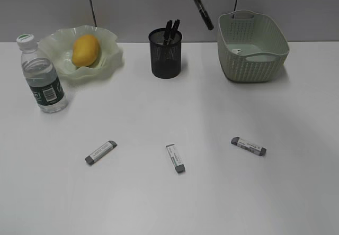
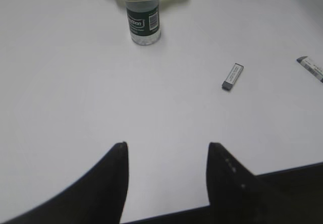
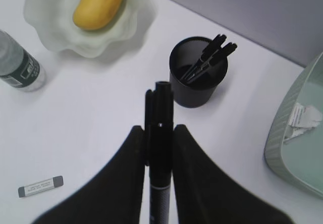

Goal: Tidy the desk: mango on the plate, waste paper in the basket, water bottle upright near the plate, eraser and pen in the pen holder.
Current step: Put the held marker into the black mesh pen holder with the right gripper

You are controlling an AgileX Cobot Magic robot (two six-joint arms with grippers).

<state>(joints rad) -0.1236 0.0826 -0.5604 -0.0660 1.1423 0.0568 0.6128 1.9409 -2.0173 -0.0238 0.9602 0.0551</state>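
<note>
Three erasers lie apart; basket perhaps holds paper

Mango lies in the plate; bottle upright beside it. Crumpled paper in basket. Black pen above holder; three erasers on worktop.

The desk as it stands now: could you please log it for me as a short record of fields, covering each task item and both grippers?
mango: on the plate
water bottle: upright, beside the plate
waste paper: inside the basket
pen holder: two pens in it
erasers: three on the desk, at
right gripper: shut on a black pen, above the desk near the pen holder
left gripper: open, holding nothing
</note>
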